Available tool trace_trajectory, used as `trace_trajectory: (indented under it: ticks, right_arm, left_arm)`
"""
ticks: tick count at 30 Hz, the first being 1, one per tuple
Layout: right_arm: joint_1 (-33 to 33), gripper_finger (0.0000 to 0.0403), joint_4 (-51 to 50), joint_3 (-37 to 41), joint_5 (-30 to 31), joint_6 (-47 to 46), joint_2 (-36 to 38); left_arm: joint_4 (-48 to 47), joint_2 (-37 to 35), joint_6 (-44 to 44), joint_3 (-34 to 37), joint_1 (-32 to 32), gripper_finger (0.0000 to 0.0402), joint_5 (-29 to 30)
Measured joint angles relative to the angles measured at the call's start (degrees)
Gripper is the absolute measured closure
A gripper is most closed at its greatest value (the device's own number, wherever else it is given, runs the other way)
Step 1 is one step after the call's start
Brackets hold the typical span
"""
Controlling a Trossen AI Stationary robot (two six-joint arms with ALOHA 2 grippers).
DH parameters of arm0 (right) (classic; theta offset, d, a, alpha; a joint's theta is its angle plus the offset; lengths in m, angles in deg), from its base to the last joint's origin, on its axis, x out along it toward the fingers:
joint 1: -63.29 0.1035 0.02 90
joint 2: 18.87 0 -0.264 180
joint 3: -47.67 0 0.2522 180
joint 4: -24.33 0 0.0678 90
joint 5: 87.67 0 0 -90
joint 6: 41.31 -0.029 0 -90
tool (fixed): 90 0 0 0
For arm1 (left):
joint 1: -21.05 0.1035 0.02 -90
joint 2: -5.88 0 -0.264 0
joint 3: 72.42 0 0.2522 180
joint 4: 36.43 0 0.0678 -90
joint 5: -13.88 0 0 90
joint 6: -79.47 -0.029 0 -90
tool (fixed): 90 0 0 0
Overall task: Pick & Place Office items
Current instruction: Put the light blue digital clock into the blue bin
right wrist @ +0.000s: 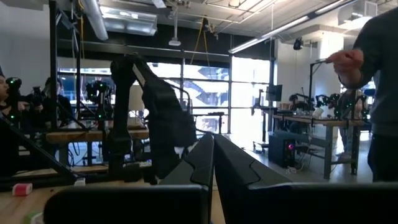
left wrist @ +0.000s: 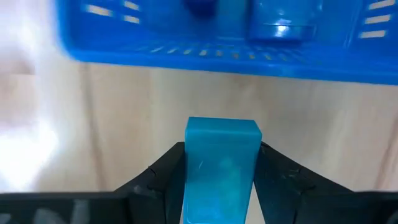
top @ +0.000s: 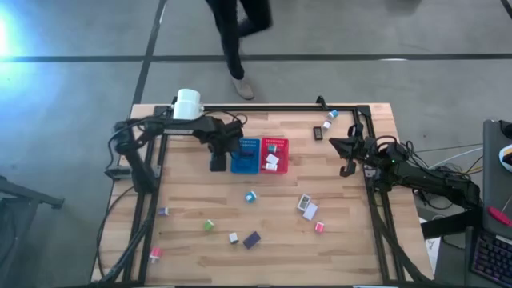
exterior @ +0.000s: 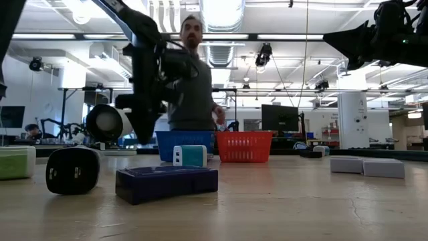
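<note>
My left gripper (top: 218,162) hangs just left of the blue bin (top: 244,156), shut on a teal block (left wrist: 222,165). The red bin (top: 273,154) stands against the blue bin's right side, with white pieces in it. More office items lie loose on the wood: a teal piece (top: 250,196), white pieces (top: 306,206), a pink one (top: 319,227), a green one (top: 209,226) and a dark purple block (top: 252,239). My right gripper (top: 346,149) waits shut, raised near the table's right side. My left gripper pinches the teal block by two opposite sides (left wrist: 189,171) between its two fingers (left wrist: 158,177). The fingers come from above, pointing down. The block's far end sticks out past the fingertips, toward the blue bin's wall (left wrist: 217,59).
A white cylinder-shaped lamp (top: 187,104) stands at the far left by the left arm's base. Small items (top: 326,126) lie at the far right. A person (exterior: 190,87) stands beyond the table's far edge. Dark frame rails (top: 376,224) run along both sides.
</note>
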State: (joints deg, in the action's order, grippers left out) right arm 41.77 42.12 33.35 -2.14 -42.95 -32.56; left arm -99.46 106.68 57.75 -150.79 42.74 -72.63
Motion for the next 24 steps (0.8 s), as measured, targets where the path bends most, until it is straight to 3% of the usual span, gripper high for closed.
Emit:
trace_trajectory:
  ticks: [11, 24]
  right_arm:
    - [0.0, 0.0394, 0.0, 0.0, 0.0, -0.2, 0.0]
    - [0.0, 0.0394, 0.0, 0.0, 0.0, -0.3, 0.0]
  left_arm:
    - [0.8, -10.0, 0.7, 0.3, -6.2, 0.0249, 0.0]
    - [1.5, -10.1, 0.4, 0.5, -7.0, 0.0249, -1.4]
